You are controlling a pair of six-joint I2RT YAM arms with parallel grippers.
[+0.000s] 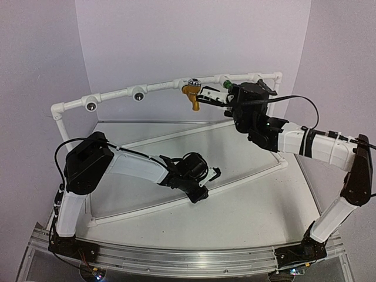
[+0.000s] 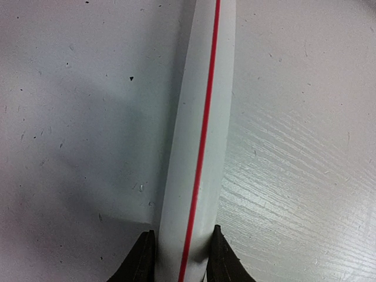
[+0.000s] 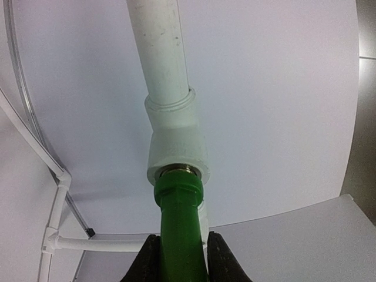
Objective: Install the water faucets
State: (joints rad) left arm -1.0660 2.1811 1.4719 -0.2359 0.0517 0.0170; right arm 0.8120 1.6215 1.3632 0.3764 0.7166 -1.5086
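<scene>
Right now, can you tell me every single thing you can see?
green faucet: one, green, at a rail socket
yellow faucet: one, mustard, on the top rail
empty sockets: two, silver-centred, rail's left part
pipe frame: one, white, on the table
striped pipe: one, white with a red line, low over the table
table: one, white
left gripper: black, shut on striped pipe
right gripper: black, shut on green faucet

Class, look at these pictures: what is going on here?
The right gripper holds the green faucet, its end at a socket on the white pipe frame. The left gripper clamps a red-striped pipe on the table. The yellow faucet already hangs from the neighbouring socket; two sockets further left are empty.
</scene>
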